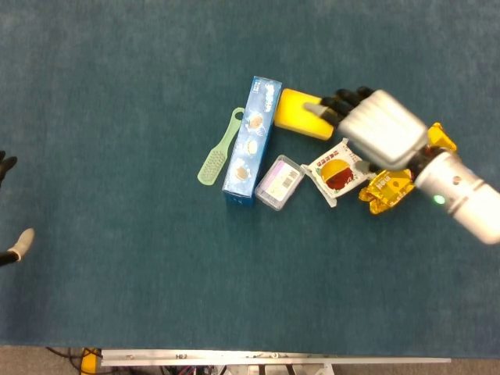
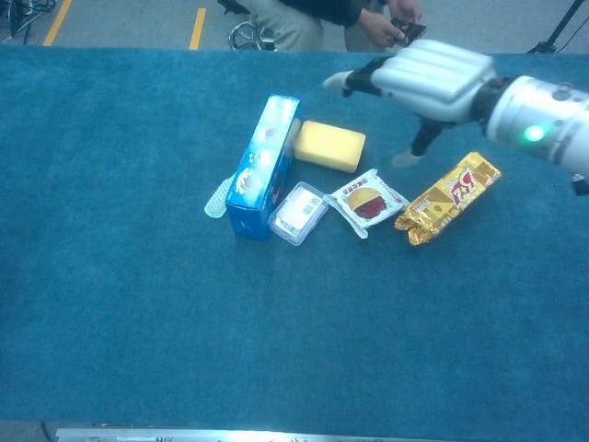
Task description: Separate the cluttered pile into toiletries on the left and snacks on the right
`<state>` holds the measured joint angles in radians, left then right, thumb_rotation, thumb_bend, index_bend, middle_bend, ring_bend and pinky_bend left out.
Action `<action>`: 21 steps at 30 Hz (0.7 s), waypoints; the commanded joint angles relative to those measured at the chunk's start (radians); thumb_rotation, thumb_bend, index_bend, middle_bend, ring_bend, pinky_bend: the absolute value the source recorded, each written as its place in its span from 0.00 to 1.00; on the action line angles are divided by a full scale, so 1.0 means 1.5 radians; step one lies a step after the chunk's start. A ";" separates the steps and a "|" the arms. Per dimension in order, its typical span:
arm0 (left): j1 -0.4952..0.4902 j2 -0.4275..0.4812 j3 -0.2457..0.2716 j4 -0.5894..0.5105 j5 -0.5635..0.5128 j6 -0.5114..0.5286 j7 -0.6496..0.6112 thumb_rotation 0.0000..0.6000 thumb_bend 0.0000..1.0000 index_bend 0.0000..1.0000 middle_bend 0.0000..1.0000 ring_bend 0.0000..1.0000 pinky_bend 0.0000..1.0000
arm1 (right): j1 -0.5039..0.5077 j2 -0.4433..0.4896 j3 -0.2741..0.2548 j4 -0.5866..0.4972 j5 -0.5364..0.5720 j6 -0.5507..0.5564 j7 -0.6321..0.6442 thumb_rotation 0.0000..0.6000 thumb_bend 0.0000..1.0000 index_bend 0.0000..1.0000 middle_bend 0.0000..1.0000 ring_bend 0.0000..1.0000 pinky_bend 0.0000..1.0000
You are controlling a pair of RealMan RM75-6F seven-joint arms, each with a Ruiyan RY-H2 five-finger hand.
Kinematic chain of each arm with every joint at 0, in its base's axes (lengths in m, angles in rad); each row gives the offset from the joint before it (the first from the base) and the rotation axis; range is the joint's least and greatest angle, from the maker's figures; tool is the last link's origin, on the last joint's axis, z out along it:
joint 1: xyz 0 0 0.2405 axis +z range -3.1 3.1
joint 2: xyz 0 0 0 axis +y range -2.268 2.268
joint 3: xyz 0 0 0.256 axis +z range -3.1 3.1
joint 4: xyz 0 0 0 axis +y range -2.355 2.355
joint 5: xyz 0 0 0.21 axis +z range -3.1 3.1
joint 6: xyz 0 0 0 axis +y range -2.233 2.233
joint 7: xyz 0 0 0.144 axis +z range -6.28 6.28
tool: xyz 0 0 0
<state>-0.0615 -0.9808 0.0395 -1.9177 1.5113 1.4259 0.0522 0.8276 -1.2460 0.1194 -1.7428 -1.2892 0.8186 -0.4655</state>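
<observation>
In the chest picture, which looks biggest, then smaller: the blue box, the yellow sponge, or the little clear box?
Largest to smallest in the chest view:
1. blue box
2. yellow sponge
3. clear box

The sponge lies farther from the camera, so it may really be a bit bigger than it looks.

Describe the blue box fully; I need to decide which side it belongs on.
The blue box is a long, narrow carton, seemingly cardboard, printed with small round pictures along its top face. It looks closed and lies flat on the teal table, running away from the robot. A green brush lies against its left side, a yellow sponge-like block sits at its far right corner, and a clear plastic case is by its near right. No robot hand touches it.
</observation>
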 commanded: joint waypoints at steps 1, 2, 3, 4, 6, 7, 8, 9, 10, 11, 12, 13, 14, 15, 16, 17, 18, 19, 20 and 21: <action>0.002 0.001 0.001 0.000 0.001 0.002 -0.001 1.00 0.26 0.08 0.06 0.04 0.09 | 0.020 -0.016 0.005 0.009 -0.006 -0.017 -0.011 1.00 0.00 0.06 0.22 0.20 0.33; 0.003 0.001 0.002 0.000 0.001 0.002 -0.002 1.00 0.26 0.08 0.06 0.04 0.09 | 0.027 -0.022 0.006 0.013 -0.009 -0.022 -0.015 1.00 0.00 0.06 0.22 0.20 0.33; 0.003 0.002 0.002 0.000 0.000 0.003 -0.003 1.00 0.26 0.08 0.06 0.04 0.09 | 0.035 -0.029 0.006 0.018 -0.012 -0.028 -0.020 1.00 0.00 0.06 0.22 0.20 0.32; 0.004 0.002 0.002 0.000 0.000 0.003 -0.003 1.00 0.26 0.08 0.06 0.04 0.09 | 0.041 -0.035 0.007 0.021 -0.015 -0.031 -0.023 1.00 0.00 0.06 0.22 0.20 0.32; 0.006 0.002 0.002 0.001 0.001 0.006 -0.005 1.00 0.26 0.08 0.06 0.04 0.09 | 0.054 -0.050 0.009 0.031 -0.025 -0.036 -0.031 1.00 0.00 0.06 0.22 0.20 0.32; 0.007 0.002 0.003 0.001 0.001 0.007 -0.005 1.00 0.26 0.08 0.06 0.04 0.09 | 0.059 -0.057 0.009 0.035 -0.030 -0.036 -0.032 1.00 0.00 0.06 0.22 0.20 0.32; 0.008 0.002 0.003 0.001 0.001 0.008 -0.006 1.00 0.26 0.08 0.06 0.04 0.09 | 0.063 -0.064 0.010 0.039 -0.033 -0.038 -0.032 1.00 0.00 0.06 0.22 0.20 0.32; 0.009 0.002 0.003 0.001 0.001 0.009 -0.006 1.00 0.26 0.08 0.06 0.04 0.09 | 0.070 -0.072 0.010 0.045 -0.037 -0.041 -0.033 1.00 0.00 0.06 0.22 0.20 0.31; 0.010 0.003 0.004 0.002 0.001 0.011 -0.007 1.00 0.26 0.08 0.06 0.04 0.09 | 0.075 -0.077 0.010 0.049 -0.039 -0.044 -0.033 1.00 0.00 0.06 0.22 0.20 0.31; 0.012 0.003 0.004 0.002 0.001 0.012 -0.007 1.00 0.26 0.08 0.06 0.04 0.09 | 0.079 -0.083 0.011 0.054 -0.042 -0.047 -0.034 1.00 0.00 0.06 0.22 0.19 0.31; 0.013 0.004 0.005 0.002 0.001 0.014 -0.008 1.00 0.26 0.08 0.06 0.04 0.09 | 0.086 -0.090 0.011 0.061 -0.045 -0.050 -0.035 1.00 0.00 0.06 0.22 0.19 0.30; 0.015 0.005 0.006 0.002 0.001 0.015 -0.009 1.00 0.26 0.08 0.06 0.04 0.09 | 0.090 -0.096 0.010 0.066 -0.047 -0.054 -0.037 1.00 0.00 0.06 0.22 0.19 0.30; 0.016 0.006 0.006 0.003 0.000 0.016 -0.010 1.00 0.26 0.08 0.06 0.04 0.09 | 0.096 -0.104 0.010 0.073 -0.051 -0.057 -0.038 1.00 0.00 0.06 0.22 0.19 0.30; 0.017 0.006 0.006 0.003 0.000 0.017 -0.011 1.00 0.26 0.08 0.06 0.04 0.09 | 0.100 -0.110 0.010 0.078 -0.054 -0.058 -0.039 1.00 0.00 0.06 0.22 0.19 0.29; 0.018 0.006 0.006 0.004 0.000 0.018 -0.012 1.00 0.26 0.08 0.06 0.04 0.09 | 0.105 -0.116 0.010 0.084 -0.058 -0.059 -0.040 1.00 0.00 0.06 0.22 0.19 0.29; 0.019 0.007 0.007 0.004 0.000 0.018 -0.013 1.00 0.26 0.08 0.06 0.04 0.09 | 0.110 -0.124 0.010 0.090 -0.061 -0.061 -0.041 1.00 0.00 0.06 0.22 0.19 0.29; 0.019 0.007 0.007 0.005 0.000 0.018 -0.014 1.00 0.26 0.08 0.06 0.04 0.09 | 0.114 -0.130 0.010 0.094 -0.063 -0.062 -0.042 1.00 0.00 0.06 0.22 0.19 0.29; 0.020 0.008 0.007 0.005 0.000 0.019 -0.015 1.00 0.26 0.08 0.06 0.04 0.09 | 0.119 -0.135 0.011 0.099 -0.066 -0.064 -0.043 1.00 0.00 0.06 0.22 0.19 0.29; 0.021 0.008 0.007 0.006 0.000 0.020 -0.016 1.00 0.26 0.08 0.06 0.04 0.09 | 0.125 -0.142 0.012 0.106 -0.068 -0.067 -0.044 1.00 0.00 0.06 0.22 0.19 0.29; 0.022 0.008 0.007 0.006 0.000 0.021 -0.017 1.00 0.26 0.08 0.06 0.04 0.09 | 0.129 -0.148 0.012 0.111 -0.069 -0.070 -0.045 1.00 0.00 0.06 0.22 0.19 0.29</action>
<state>-0.0292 -0.9685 0.0501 -1.9088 1.5113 1.4572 0.0268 1.0121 -1.4570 0.1362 -1.5866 -1.3873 0.7202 -0.5297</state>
